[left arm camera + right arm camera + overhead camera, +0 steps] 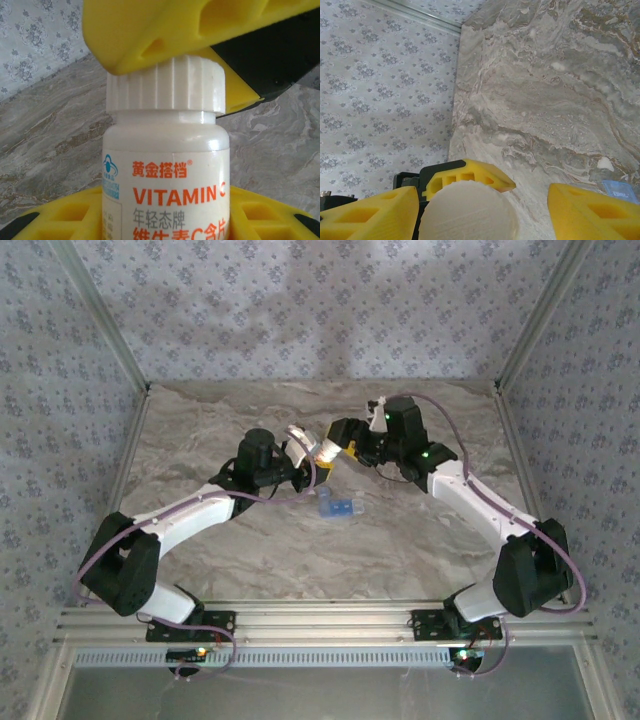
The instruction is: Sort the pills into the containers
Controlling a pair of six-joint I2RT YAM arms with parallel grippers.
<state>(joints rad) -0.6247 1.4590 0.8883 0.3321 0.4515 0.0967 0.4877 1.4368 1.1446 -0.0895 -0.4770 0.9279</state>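
**Uncapping stage.** The left claw [165,222] is clamped on the body of the white bottle [167,165]. The right claw [482,200] straddles the ribbed cap [165,85], jaws apart, with one finger well clear of it. The blue pill box [340,507] lies on the table [250,560] just nearer the bases, between the arms. We judge the bottle light, stiff and slick on its label, so the cap's ribs offer the surest hold. We take the pills to be inside.
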